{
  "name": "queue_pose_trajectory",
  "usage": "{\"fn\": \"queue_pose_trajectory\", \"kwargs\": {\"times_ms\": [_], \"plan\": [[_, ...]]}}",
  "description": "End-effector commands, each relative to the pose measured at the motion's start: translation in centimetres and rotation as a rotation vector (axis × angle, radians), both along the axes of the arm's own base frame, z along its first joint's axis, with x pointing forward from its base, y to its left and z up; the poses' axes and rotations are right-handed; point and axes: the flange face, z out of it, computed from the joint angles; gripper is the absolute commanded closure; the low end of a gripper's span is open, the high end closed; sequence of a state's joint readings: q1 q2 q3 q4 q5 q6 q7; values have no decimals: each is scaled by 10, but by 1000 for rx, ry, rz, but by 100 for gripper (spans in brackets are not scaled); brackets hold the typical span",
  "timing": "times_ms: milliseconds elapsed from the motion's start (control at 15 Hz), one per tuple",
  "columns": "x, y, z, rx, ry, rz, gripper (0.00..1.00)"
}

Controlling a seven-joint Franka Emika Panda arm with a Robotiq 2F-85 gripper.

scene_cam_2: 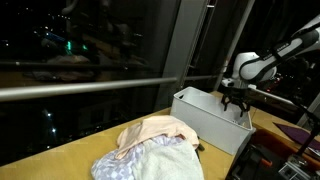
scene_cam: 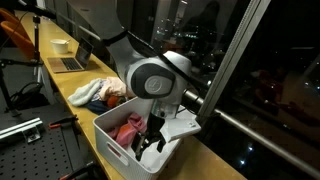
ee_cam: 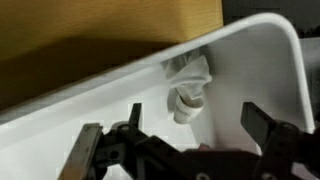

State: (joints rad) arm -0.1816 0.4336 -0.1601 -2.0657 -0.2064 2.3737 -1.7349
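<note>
In an exterior view, shows the gripper (scene_cam: 151, 141) high in the white bin (scene_cam: 120, 150), fingers apart, beside a pink cloth (scene_cam: 128, 128). In an exterior view, shows a clothes pile (scene_cam_2: 150, 148) near the bin. In the wrist view, shows spread, empty fingers (ee_cam: 92, 152) facing a white cloth (ee_cam: 188, 85) in the bin's corner.

Place: you're in an office-like lab workspace, at night.
Windows: tall glass panes (scene_cam: 270, 60) beside you show city lights.
Surface: a long wooden surface (scene_cam: 62, 88) carries a laptop (scene_cam: 68, 62) and a cup (scene_cam: 60, 45).
Bench: a perforated metal breadboard (scene_cam: 30, 150).
</note>
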Motion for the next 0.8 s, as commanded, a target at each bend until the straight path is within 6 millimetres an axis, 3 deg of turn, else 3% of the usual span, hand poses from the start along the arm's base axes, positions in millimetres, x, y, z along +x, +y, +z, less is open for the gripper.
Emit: {"fn": "queue_pose_trajectory", "kwargs": {"times_ms": [0,733], "plan": [[-8,2,-19,-27,-10,10,0],[7,14,-19,-56,-4,44,0]]}}
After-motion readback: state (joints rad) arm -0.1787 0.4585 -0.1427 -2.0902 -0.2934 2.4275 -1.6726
